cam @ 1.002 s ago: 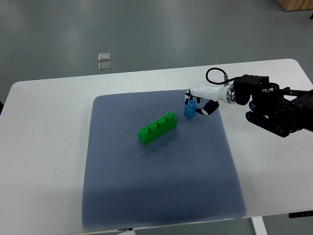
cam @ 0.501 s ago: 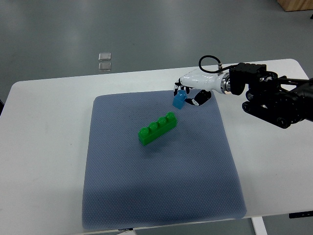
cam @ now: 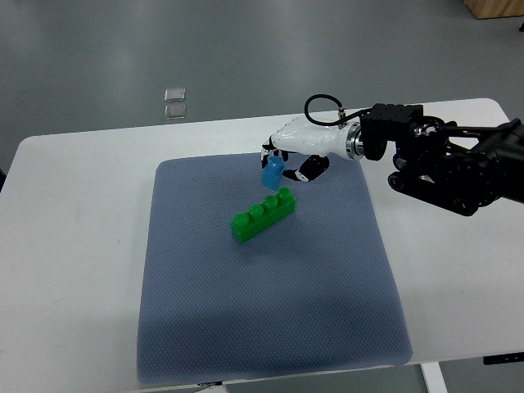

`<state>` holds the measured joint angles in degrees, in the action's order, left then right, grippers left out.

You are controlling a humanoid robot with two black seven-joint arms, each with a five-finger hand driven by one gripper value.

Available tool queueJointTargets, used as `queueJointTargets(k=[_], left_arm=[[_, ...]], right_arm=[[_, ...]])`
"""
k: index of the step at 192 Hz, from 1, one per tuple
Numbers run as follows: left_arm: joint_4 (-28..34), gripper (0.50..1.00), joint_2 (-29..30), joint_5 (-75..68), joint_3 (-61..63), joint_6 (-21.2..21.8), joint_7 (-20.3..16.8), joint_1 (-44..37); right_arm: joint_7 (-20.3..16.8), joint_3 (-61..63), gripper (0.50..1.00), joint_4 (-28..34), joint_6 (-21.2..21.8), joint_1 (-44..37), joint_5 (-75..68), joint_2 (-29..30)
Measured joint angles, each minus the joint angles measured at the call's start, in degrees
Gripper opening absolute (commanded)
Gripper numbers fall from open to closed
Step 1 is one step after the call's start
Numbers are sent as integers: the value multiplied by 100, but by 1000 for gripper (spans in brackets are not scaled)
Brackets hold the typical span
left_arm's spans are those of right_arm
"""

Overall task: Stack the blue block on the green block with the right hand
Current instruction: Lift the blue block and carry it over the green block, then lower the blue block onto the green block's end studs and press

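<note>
While the white worktop (cam: 82,246) carried the whole arrangement, a grey-blue mat (cam: 270,311) covered its middle, and every position below was referred to the green block (cam: 264,214) lying near the mat's centre. That block was long, lay diagonally, and showed four studs in a row on its upper face. The right arm entered from the side beyond the green block's stud-end, and its right hand (cam: 288,162) pinched the blue block (cam: 273,173) between curled fingers. The blue block hung clear of the mat, tilted, just beyond the far end of the green block and apart from it.

Several faults seemed possible from this position. Because the blue block was tilted, it might have met the studs at an angle and failed to seat. A descent off the stud line could have pushed the green block across the mat, since nothing held it in place. A shallow pinch might also have let the small block slip or twist on contact.

Two small clear squares (cam: 174,103) lay on the floor beyond the worktop. No brand, label or writing could be read anywhere.
</note>
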<state>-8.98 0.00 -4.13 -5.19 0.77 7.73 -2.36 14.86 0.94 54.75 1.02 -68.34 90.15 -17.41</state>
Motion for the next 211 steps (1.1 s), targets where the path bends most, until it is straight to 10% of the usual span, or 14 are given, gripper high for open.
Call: queueJointTargets(k=[211], left_arm=[[-2, 1000, 0, 0, 1, 3, 0, 0]], right_arm=[[2, -232, 552, 251, -90, 71, 612, 18]])
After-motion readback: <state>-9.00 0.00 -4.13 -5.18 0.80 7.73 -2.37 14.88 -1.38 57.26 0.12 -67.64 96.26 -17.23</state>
